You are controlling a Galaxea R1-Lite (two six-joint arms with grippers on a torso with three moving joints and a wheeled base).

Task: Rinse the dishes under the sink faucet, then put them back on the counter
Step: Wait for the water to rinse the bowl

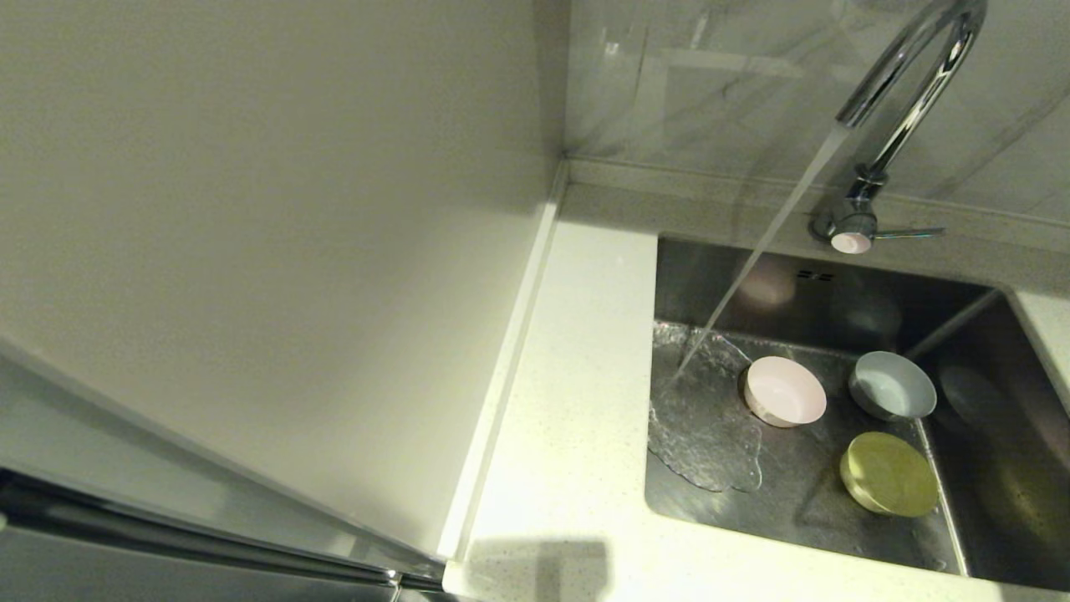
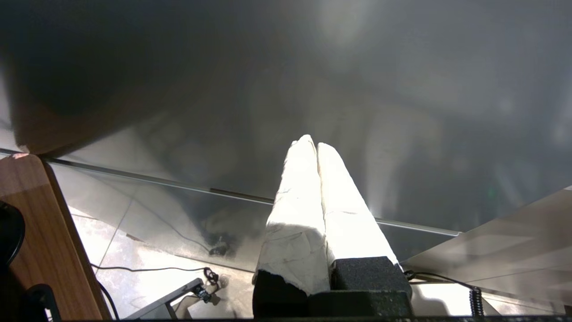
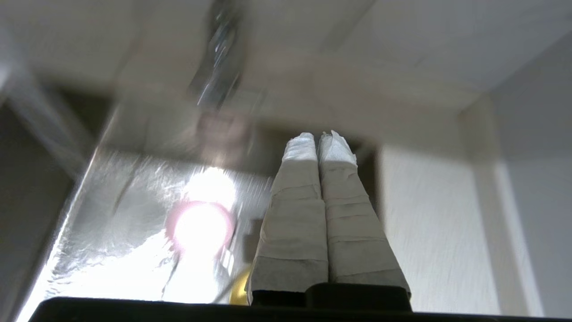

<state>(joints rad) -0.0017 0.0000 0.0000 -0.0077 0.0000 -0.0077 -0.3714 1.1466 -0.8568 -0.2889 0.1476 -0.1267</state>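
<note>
Three dishes sit in the steel sink (image 1: 970,443): a pale pink bowl (image 1: 784,390), a light grey bowl (image 1: 892,385) and a yellow-green bowl (image 1: 889,473). The chrome sink faucet (image 1: 907,100) runs, its stream hitting the basin floor just left of the pink bowl. Neither arm shows in the head view. My right gripper (image 3: 318,136) is shut and empty above the sink, with the pink bowl (image 3: 199,228) glaring bright below it and a sliver of the yellow-green bowl (image 3: 240,290) by its base. My left gripper (image 2: 313,143) is shut and empty, away from the sink.
The white speckled counter (image 1: 568,393) runs along the sink's left and front, with a raised edge strip against the off-white wall panel (image 1: 251,209). The left wrist view shows a wooden panel (image 2: 40,232), floor tiles and cables.
</note>
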